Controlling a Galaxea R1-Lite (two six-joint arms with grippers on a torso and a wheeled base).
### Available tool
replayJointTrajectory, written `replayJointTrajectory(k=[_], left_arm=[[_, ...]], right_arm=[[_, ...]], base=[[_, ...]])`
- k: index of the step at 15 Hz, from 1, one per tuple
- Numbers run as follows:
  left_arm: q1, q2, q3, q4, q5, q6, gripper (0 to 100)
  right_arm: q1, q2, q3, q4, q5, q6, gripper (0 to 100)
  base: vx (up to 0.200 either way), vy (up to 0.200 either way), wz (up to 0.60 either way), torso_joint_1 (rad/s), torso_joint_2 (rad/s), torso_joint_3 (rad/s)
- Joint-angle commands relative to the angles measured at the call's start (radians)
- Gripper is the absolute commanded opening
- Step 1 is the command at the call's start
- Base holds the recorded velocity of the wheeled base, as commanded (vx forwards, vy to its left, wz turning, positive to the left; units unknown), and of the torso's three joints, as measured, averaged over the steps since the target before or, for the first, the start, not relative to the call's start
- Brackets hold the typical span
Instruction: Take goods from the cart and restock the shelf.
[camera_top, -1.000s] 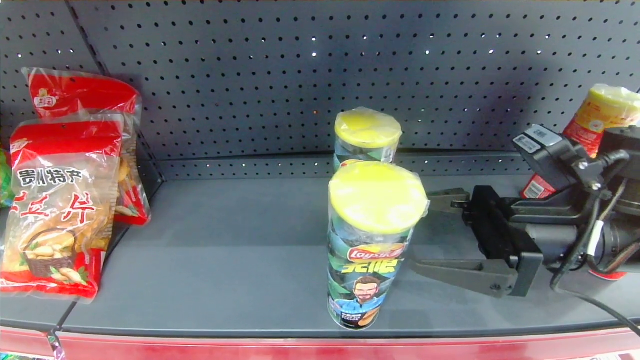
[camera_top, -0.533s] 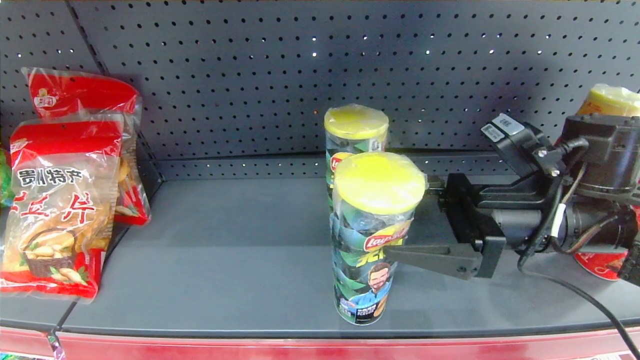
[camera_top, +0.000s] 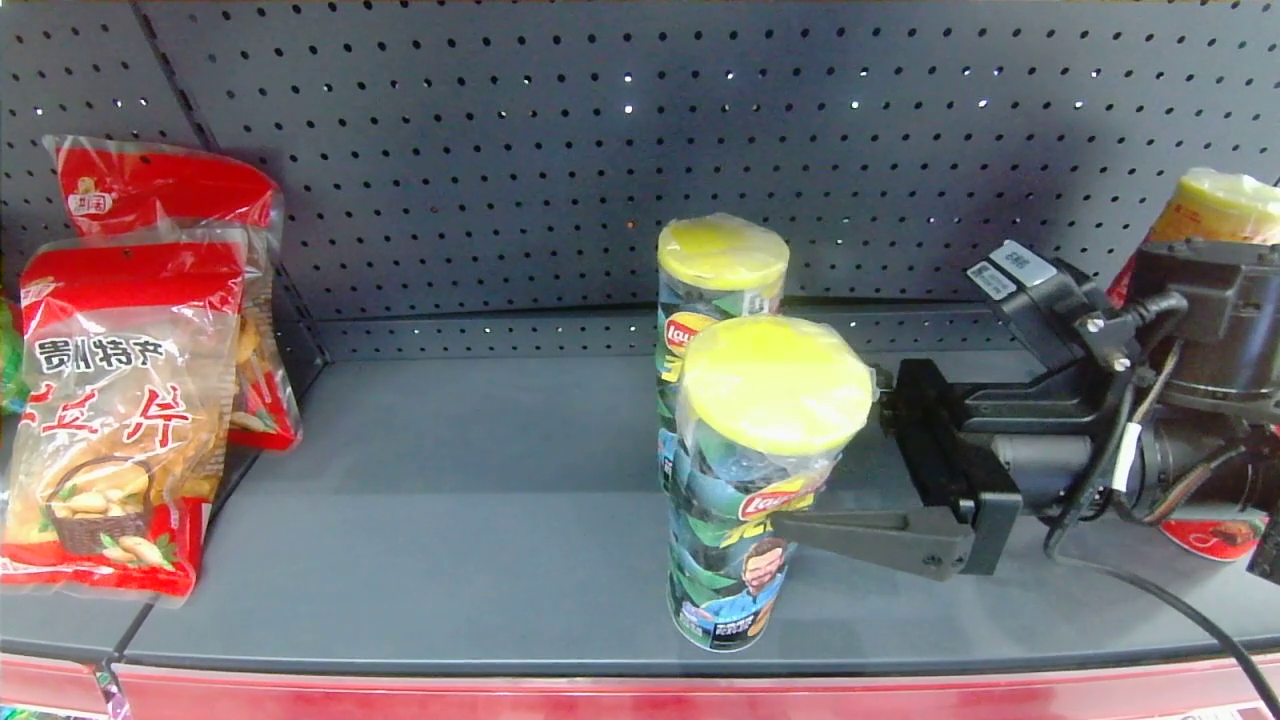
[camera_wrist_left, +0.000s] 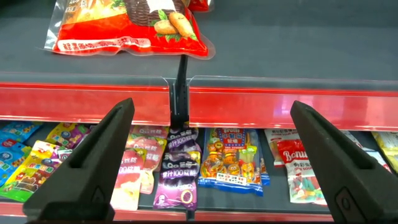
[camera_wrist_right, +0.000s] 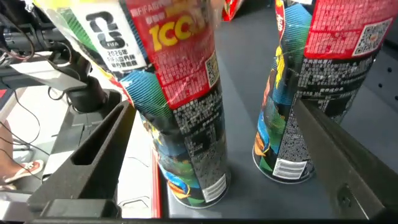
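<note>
Two green chip cans with yellow lids stand on the grey shelf (camera_top: 450, 560). The front can (camera_top: 750, 540) (camera_wrist_right: 180, 124) stands upright. The back can (camera_top: 715, 285) (camera_wrist_right: 305, 93) stands upright close behind it. My right gripper (camera_top: 825, 455) (camera_wrist_right: 211, 109) is open and comes in from the right at mid-height, with the front can between its fingers. The near finger (camera_top: 870, 530) touches the can's side. My left gripper (camera_wrist_left: 211, 162) is open and empty, in front of the shelf's red front rail (camera_wrist_left: 280, 106).
Red bags of snacks (camera_top: 120, 400) stand at the shelf's left end. A red can with a yellow lid (camera_top: 1215, 215) stands behind my right arm. The pegboard back wall (camera_top: 600, 150) is close behind the cans. Packets (camera_wrist_left: 236, 162) hang on the shelf below.
My right gripper moved left until its fingers straddle the front can. That can shifted slightly right. The back can was jostled a little.
</note>
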Motion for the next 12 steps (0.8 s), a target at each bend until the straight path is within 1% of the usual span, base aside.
replayJointTrajectory(k=[1,8,12], left_arm=[[0.000,0.001,0.000,0.000,0.000,0.000,100],[0.000,0.001,0.001,0.000,0.000,0.000,100],[0.000,0.001,0.001,0.000,0.000,0.000,100]], right_arm=[[-0.006,-0.025,0.029,0.000,-0.001,0.001,100],[-0.015,-0.097,0.089,0.000,0.001,0.001,100],[-0.004,-0.111,0.090,0.001,0.002,0.001,100]], base=[[0.000,0.000,0.00,0.000,0.00,0.000],[0.000,0.000,0.00,0.000,0.00,0.000],[0.000,0.000,0.00,0.000,0.00,0.000]])
